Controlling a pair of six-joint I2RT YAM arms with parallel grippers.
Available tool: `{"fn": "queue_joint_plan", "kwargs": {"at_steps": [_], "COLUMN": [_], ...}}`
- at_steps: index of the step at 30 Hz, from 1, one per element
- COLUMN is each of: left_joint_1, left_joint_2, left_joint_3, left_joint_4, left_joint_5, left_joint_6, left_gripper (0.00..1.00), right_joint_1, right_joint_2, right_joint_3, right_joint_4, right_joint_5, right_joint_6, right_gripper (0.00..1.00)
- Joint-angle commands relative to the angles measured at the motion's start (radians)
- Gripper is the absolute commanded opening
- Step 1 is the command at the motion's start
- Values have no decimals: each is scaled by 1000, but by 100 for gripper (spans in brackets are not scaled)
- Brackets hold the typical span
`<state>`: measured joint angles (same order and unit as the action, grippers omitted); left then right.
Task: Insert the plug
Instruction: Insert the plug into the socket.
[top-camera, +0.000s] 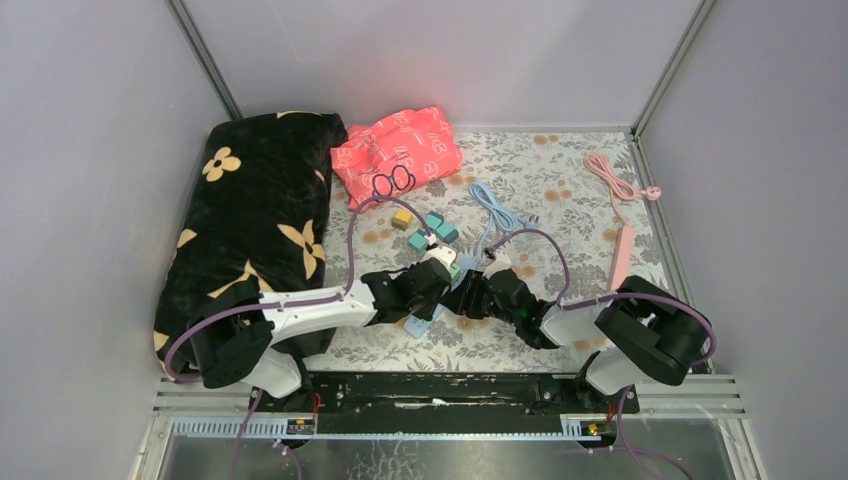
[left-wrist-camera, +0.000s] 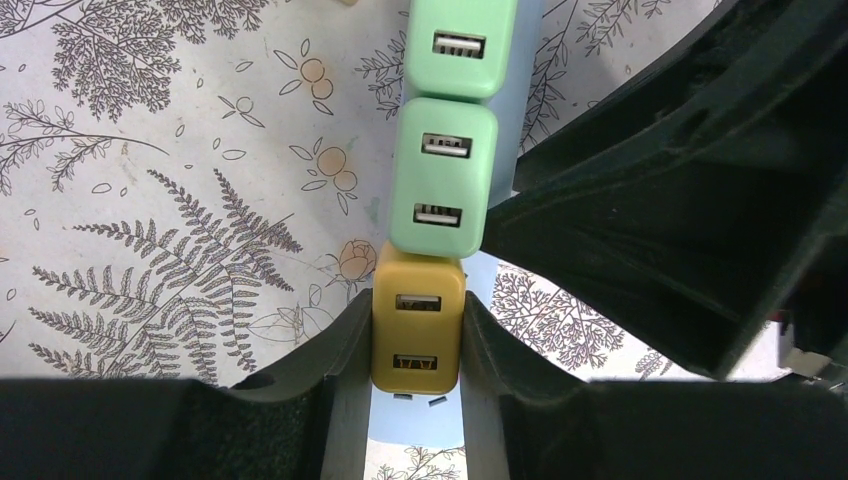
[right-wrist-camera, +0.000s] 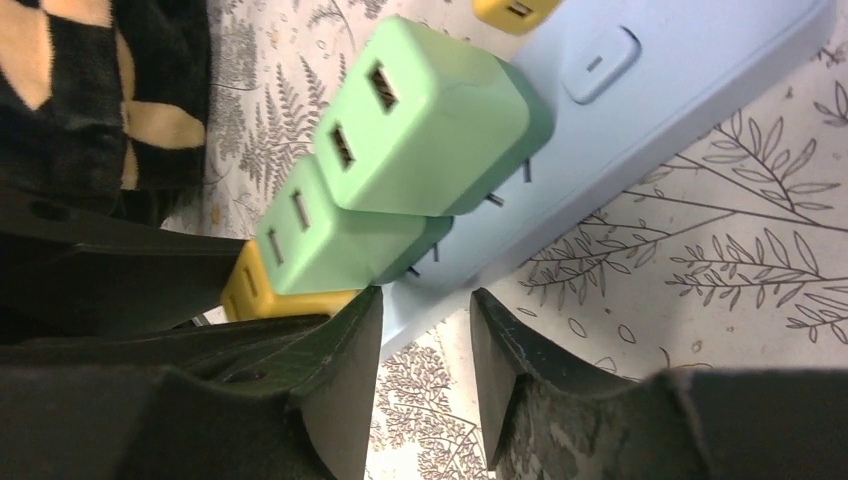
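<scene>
A yellow plug (left-wrist-camera: 418, 335) with two USB ports is clamped between the fingers of my left gripper (left-wrist-camera: 415, 305), which is shut on its sides. It sits in the light blue power strip (left-wrist-camera: 520, 110), and the strip's socket slots show at its near edge. Two green plugs (left-wrist-camera: 445, 170) sit in the strip right beside it. My right gripper (right-wrist-camera: 425, 325) is open at the strip's near edge (right-wrist-camera: 640, 110), holding nothing. In the top view both grippers (top-camera: 440, 275) (top-camera: 468, 292) meet at the table's middle.
A black flowered cushion (top-camera: 250, 230) fills the left side and a red bag (top-camera: 398, 150) lies behind. Loose teal and yellow plugs (top-camera: 432, 228) and a blue cable (top-camera: 492, 208) lie beyond the grippers. A pink power strip (top-camera: 622, 255) and its cable lie at the right.
</scene>
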<state>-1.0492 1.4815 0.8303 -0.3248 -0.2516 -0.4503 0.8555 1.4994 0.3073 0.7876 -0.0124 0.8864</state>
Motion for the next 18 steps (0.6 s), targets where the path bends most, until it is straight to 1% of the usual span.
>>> {"fn": "queue_joint_plan", "kwargs": {"at_steps": [1,7,8,9,10,13,18], "left_joint_1": [-8,-8,-8,-7,-6,-3,31], "left_joint_2": [33,-53,-70,-87,-104,-154,-237], "left_joint_3": [-4,80,90,99,107,120,130], "left_joint_4": [-113,-157,-165,-170,-176,-193,-221], "left_joint_5": [83,65,61,59,53,38,15], "left_joint_6": [-76,-59,-59,-58,-57,-56,-49], "left_gripper": [30,55,60,68,72,82,95], "right_joint_1": [5,4,5,4,4,5,4], "right_joint_2": [-75,-185,-214,-237,-259,-332,-445], "right_joint_3": [2,-7,-9,-10,-10,4,75], "right_joint_4": [9,-93,-115,-146,-173,-265,-462], "right_joint_5": [28,78,94,110,127,178,276], "right_joint_6": [-55,-101,-112,-124,-139,-198,-325], "right_gripper": [47,56,57,59,60,66,81]}}
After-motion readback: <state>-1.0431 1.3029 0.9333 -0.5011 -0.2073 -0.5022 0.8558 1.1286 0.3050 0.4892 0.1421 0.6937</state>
